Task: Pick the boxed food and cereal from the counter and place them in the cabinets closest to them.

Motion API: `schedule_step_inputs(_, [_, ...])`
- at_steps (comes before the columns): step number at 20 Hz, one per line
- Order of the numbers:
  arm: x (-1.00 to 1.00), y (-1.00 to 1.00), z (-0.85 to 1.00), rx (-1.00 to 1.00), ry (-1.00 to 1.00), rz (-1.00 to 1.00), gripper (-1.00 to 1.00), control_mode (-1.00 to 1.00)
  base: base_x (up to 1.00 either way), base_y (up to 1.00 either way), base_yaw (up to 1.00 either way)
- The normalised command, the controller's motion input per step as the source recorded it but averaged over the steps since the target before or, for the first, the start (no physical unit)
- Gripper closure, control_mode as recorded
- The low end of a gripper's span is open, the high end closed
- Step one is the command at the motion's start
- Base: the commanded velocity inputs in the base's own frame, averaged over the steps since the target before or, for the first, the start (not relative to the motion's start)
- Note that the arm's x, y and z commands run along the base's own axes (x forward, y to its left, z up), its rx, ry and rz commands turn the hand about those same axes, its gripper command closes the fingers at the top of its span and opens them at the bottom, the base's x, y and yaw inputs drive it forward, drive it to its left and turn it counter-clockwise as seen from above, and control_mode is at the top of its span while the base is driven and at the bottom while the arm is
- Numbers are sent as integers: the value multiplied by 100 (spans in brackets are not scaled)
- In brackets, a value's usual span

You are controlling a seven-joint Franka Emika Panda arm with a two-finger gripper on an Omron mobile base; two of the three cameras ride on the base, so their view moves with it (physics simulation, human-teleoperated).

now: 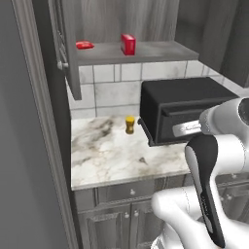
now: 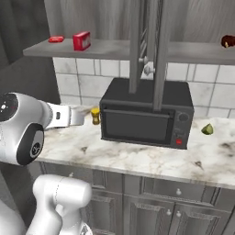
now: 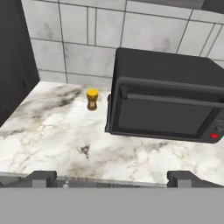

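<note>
On the open cabinet shelf (image 1: pixel 155 51) at the upper left lies a flat red item (image 1: pixel 84 44), and just to its right the red box (image 1: pixel 128 44) stands upright, well above the surface (image 1: pixel 112 155) and already inside the cabinet. Judging by its look, the box is light stiff card, easy to dent at the corners; its broad flat faces would give the steadiest pinch, taken near the middle. Below, on the marble surface, a small brown jar (image 1: pixel 130 125) with a yellow lid stands just left of the black microwave (image 1: pixel 180 114), near it but apart. The cereal cannot be made out anywhere on the surface; whether it lies outside the frames or behind the microwave cannot be told. In the hand view the gripper (image 3: pixel 112 177) looks over the surface edge with its finger tips (image 3: pixel 41 178) spread wide apart and nothing between them. Further right in the right base view, a hanging cabinet door frame (image 2: pixel 149 46) cuts across the microwave, a small green thing (image 2: pixel 207 129) sits on the surface beyond it, and a dark reddish object (image 2: pixel 228 41) at the far right of the shelf is cropped by the picture edge and too small to name.
</note>
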Motion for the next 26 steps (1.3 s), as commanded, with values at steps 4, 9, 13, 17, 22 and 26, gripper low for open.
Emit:
schedule_step_inputs(4, [0,0,0,0,0,0,-100,100,-45,-16,0])
schedule_step_inputs(9, [0,0,0,0,0,0,-100,100,-47,-17,0])
schedule_step_inputs(13, [0,0,0,0,0,0,-100,100,-28,-9,0])
schedule_step_inputs(17, [0,0,0,0,0,0,-100,100,0,0,0])
schedule_step_inputs(22, [0,0,0,0,0,0,-100,100,0,-13,0])
schedule_step_inputs(26, [0,0,0,0,0,0,-100,100,0,-52,-3])
